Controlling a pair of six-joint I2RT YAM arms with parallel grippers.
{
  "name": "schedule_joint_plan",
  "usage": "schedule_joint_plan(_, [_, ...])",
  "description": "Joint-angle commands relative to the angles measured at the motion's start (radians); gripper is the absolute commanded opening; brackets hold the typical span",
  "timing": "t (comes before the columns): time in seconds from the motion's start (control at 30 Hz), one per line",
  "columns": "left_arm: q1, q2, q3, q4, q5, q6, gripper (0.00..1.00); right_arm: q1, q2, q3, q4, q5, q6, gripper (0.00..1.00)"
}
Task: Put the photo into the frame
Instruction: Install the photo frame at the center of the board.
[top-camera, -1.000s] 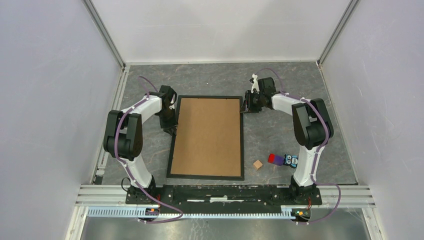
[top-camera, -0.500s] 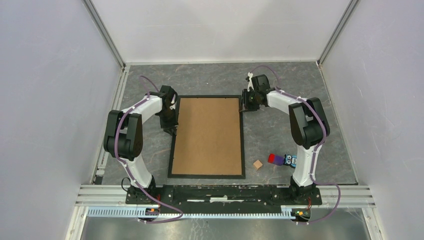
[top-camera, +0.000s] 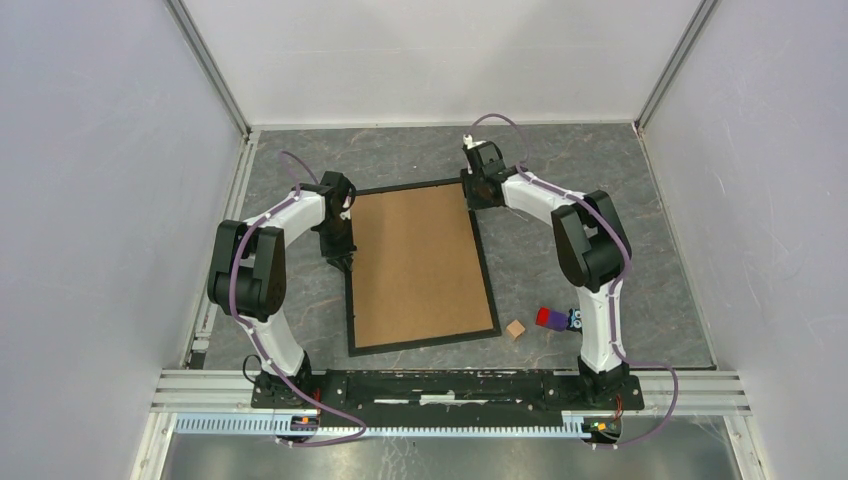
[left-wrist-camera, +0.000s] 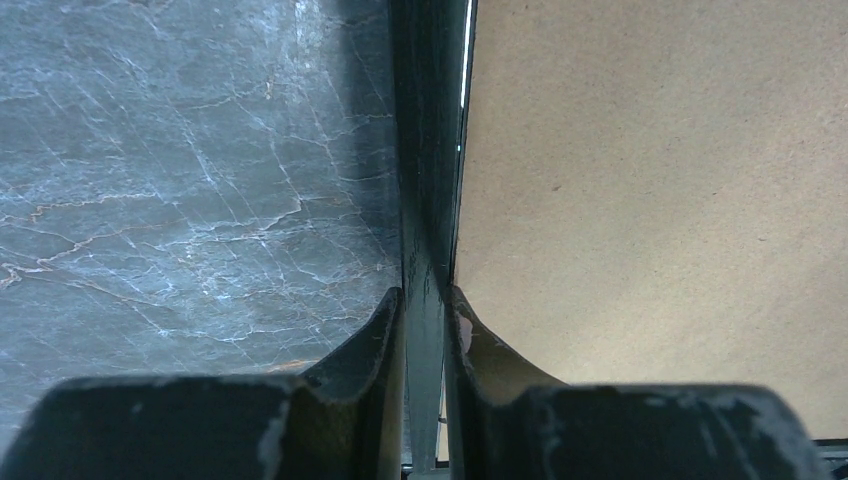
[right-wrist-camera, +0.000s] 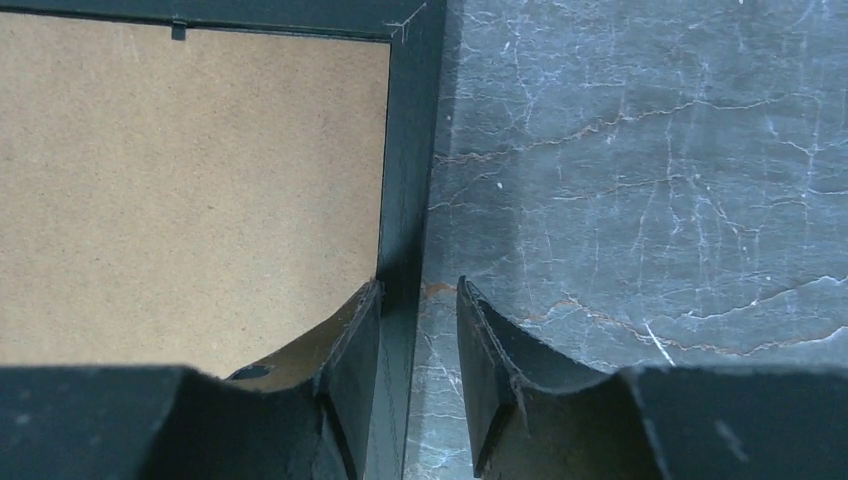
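Left gripper (left-wrist-camera: 425, 297) tight on frame (left-wrist-camera: 427, 150) edge; right gripper (right-wrist-camera: 418, 286) loose astride it

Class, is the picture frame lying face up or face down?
Face down: its brown backing board faces upward inside the black frame.

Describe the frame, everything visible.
The frame is thin, black and rectangular, lying flat back-up and skewed on the grey marbled table, a brown backing board filling it. The left claw pinches its left rail; the right claw straddles the right rail near the far corner, not closed on it.
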Motion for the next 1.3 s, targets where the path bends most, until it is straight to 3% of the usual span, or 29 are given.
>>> schedule_joint_plan(0.0, [-0.012, -0.008, 0.001, 0.002, 0.005, 0.034, 0.06, 0.015, 0.046, -0.004, -0.199, -0.052, -0.082, 0.42])
schedule_joint_plan(0.1, [-0.013, -0.01, 0.0, 0.002, 0.004, 0.036, 0.06, -0.016, -0.029, 0.061, -0.194, -0.205, -0.097, 0.5])
schedule_joint_plan(0.2, [-0.015, -0.013, -0.002, 0.001, -0.004, 0.037, 0.06, -0.081, -0.144, 0.016, -0.097, -0.33, -0.053, 0.6])
schedule_joint_plan(0.37, [-0.024, -0.011, 0.0, -0.003, -0.013, 0.039, 0.06, -0.167, -0.288, -0.111, 0.039, -0.382, 0.009, 0.64])
schedule_joint_plan(0.63, [-0.051, 0.005, 0.004, -0.015, -0.023, 0.048, 0.07, -0.184, -0.201, -0.131, 0.075, -0.423, 0.018, 0.56])
schedule_joint_plan(1.03, [-0.097, 0.03, 0.02, -0.019, -0.023, 0.053, 0.07, -0.101, -0.211, -0.326, 0.139, -0.302, 0.007, 0.53])
schedule_joint_plan(1.27, [-0.157, 0.064, 0.093, -0.07, -0.02, 0.026, 0.07, -0.044, -0.36, -0.593, 0.218, -0.199, 0.092, 0.44])
